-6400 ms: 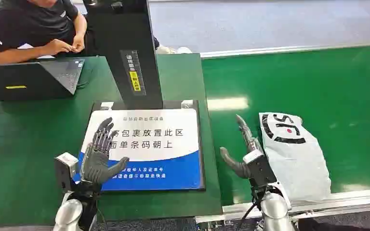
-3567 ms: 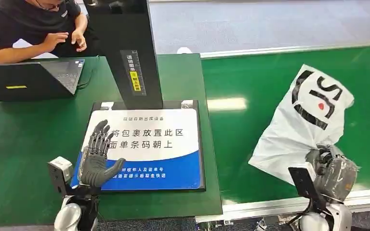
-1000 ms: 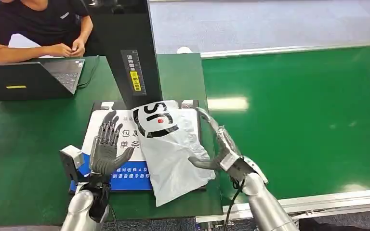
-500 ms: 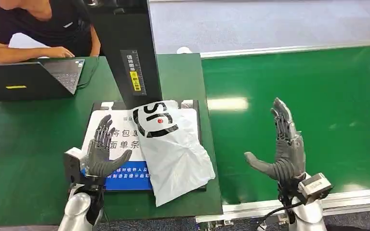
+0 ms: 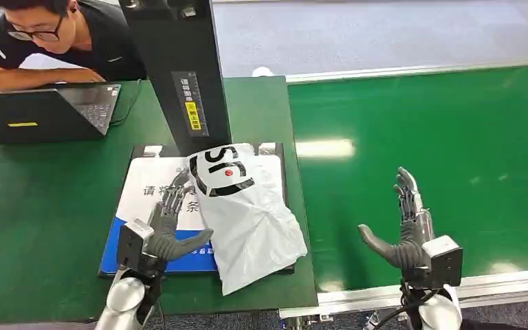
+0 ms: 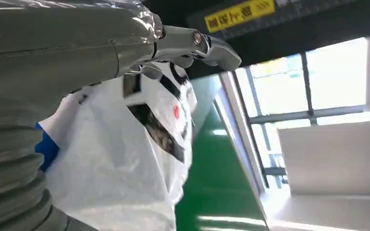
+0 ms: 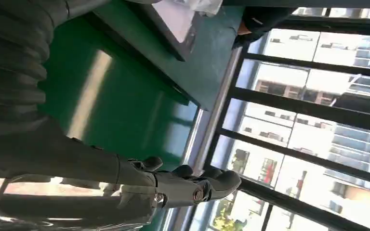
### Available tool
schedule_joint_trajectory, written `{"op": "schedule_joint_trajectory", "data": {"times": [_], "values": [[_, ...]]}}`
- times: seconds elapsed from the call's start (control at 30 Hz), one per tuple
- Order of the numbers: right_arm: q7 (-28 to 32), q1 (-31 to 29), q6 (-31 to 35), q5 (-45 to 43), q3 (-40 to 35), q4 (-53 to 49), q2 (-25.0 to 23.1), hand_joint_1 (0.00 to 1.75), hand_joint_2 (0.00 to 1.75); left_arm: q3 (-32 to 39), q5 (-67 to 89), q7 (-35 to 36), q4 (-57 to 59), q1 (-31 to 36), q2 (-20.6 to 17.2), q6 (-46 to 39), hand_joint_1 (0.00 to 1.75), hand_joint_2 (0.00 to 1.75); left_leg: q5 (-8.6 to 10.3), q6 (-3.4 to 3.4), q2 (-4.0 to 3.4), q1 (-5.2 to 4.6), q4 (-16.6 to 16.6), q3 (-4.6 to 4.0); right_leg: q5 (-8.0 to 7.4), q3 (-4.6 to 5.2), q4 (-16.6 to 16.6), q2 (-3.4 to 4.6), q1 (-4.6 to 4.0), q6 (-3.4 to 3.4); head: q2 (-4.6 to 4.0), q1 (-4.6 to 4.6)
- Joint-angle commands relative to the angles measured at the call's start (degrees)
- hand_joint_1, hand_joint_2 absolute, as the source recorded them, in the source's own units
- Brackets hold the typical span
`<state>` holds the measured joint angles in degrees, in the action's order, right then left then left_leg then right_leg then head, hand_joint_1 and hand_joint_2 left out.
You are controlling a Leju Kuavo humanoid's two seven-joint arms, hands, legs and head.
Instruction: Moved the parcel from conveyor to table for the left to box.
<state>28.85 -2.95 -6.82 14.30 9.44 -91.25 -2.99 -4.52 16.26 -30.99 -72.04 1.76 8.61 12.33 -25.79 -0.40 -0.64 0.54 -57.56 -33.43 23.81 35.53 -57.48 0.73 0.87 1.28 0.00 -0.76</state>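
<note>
A white plastic parcel (image 5: 247, 210) with a black logo and a red dot lies on the blue-and-white placard (image 5: 144, 199) on the green table (image 5: 34, 199), its lower corner hanging over the placard's front edge. My left hand (image 5: 170, 223) is open, fingers spread, right beside the parcel's left edge. The left wrist view shows the parcel (image 6: 120, 159) close under the left hand (image 6: 77, 53). My right hand (image 5: 404, 230) is open and upright over the green conveyor (image 5: 440, 137), well right of the parcel and holding nothing. Its fingers (image 7: 192, 185) appear in the right wrist view.
A tall black scanner post (image 5: 179, 69) stands behind the placard. A laptop (image 5: 48, 113) sits at the table's far left with a person (image 5: 62, 38) leaning over it. A metal rail (image 5: 454, 289) borders the conveyor's near edge.
My right hand let go of the parcel on the placard and drew back right over the conveyor. My left hand has shifted right up to the parcel's edge.
</note>
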Motion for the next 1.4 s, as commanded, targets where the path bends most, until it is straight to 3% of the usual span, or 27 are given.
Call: {"op": "schedule_joint_trajectory", "data": {"times": [0.03, 0.2, 0.27, 0.37, 0.67, 1.0, 1.03, 1.07, 1.13, 1.4], "values": [[-0.69, -2.57, -1.47, 1.16, 3.19, 10.44, -3.86, 0.00, 1.75, -11.47, 2.71, -0.71, 5.71, 4.04, 0.88, 2.22, 0.00, 1.75, 0.03, 0.00, 0.14, 0.01, 0.07, 0.11, 0.00, -0.14, 0.07, -0.14, -0.02, -0.06, 0.00, 0.00], [-0.84, -2.71, -1.79, 1.43, 3.09, 10.78, -4.04, 0.00, 1.75, -15.06, 7.19, 0.54, 7.56, 5.03, 1.66, -2.05, 0.00, 1.75, 0.03, 0.01, 0.16, -0.03, 0.13, 0.19, 0.00, -0.19, 0.09, -0.17, 0.01, -0.08, 0.00, 0.00], [-1.02, -2.80, -2.12, 1.79, 2.80, 10.99, -3.83, 0.00, 1.75, -18.12, 14.05, 7.75, 11.14, 7.28, 1.15, -6.87, 0.00, 1.75, 0.01, 0.00, 0.08, -0.01, 0.08, 0.13, 0.00, -0.13, 0.05, -0.09, 0.01, -0.05, 0.00, 0.00], [-1.35, -3.42, -2.30, 1.91, 2.70, 11.54, -3.62, 0.00, 1.75, -19.49, 18.40, 12.08, 17.64, 10.39, 1.97, -10.52, 0.00, 1.75, 0.04, 0.00, 0.16, -0.03, 0.08, 0.12, 0.01, -0.14, 0.05, -0.16, 0.02, -0.05, 0.00, 0.00], [-2.26, -2.26, -2.55, 1.66, 3.21, 10.11, -4.06, 0.00, 1.75, -17.58, 30.08, 21.38, 24.10, 11.68, 1.68, -23.02, 0.00, 1.75, 0.02, -0.01, 0.13, -0.01, 0.14, 0.20, 0.01, -0.19, 0.09, -0.14, 0.00, -0.09, 0.00, 0.00], [-2.86, -2.14, -2.82, 1.61, 3.00, 9.94, -4.11, 0.00, 1.75, -14.41, 34.10, 23.27, 22.31, 10.34, 1.11, -24.78, 0.00, 1.75, 0.01, -0.02, -0.02, 0.00, 0.12, 0.20, -0.03, -0.15, 0.08, 0.01, 0.00, -0.09, 0.00, 0.00], [-2.83, -2.00, -2.81, 1.62, 2.94, 9.89, -4.17, 0.00, 1.75, -14.27, 34.05, 22.92, 22.02, 10.05, 1.06, -24.87, 0.70, 1.75, 0.01, -0.02, -0.03, -0.01, 0.16, 0.24, -0.04, -0.17, 0.10, 0.02, 0.00, -0.11, 0.00, 0.00], [-2.79, -1.84, -2.78, 1.62, 2.92, 9.75, -4.19, 0.00, 1.75, -13.99, 34.01, 22.46, 21.53, 9.57, 1.08, -24.61, 1.68, 1.75, 0.03, -0.03, -0.01, -0.02, 0.20, 0.28, -0.04, -0.20, 0.12, -0.01, 0.01, -0.14, 0.00, 0.00], [-2.77, -1.73, -2.78, 1.63, 2.85, 9.71, -4.26, 0.00, 1.75, -13.74, 33.86, 21.74, 21.04, 8.94, 1.10, -24.64, 1.75, 1.75, 0.04, -0.03, 0.00, -0.03, 0.25, 0.32, -0.06, -0.23, 0.16, -0.02, 0.01, -0.17, 0.00, 0.00], [-2.78, -1.22, -2.80, 1.60, 2.62, 9.30, -4.17, 0.00, 1.75, -12.81, 33.67, 19.49, 21.27, 8.78, 1.47, -25.33, 1.75, 1.75, -0.02, -0.01, 0.00, -0.02, 0.16, 0.26, 0.00, -0.22, 0.11, -0.01, 0.00, -0.10, 0.00, 0.00]]}}
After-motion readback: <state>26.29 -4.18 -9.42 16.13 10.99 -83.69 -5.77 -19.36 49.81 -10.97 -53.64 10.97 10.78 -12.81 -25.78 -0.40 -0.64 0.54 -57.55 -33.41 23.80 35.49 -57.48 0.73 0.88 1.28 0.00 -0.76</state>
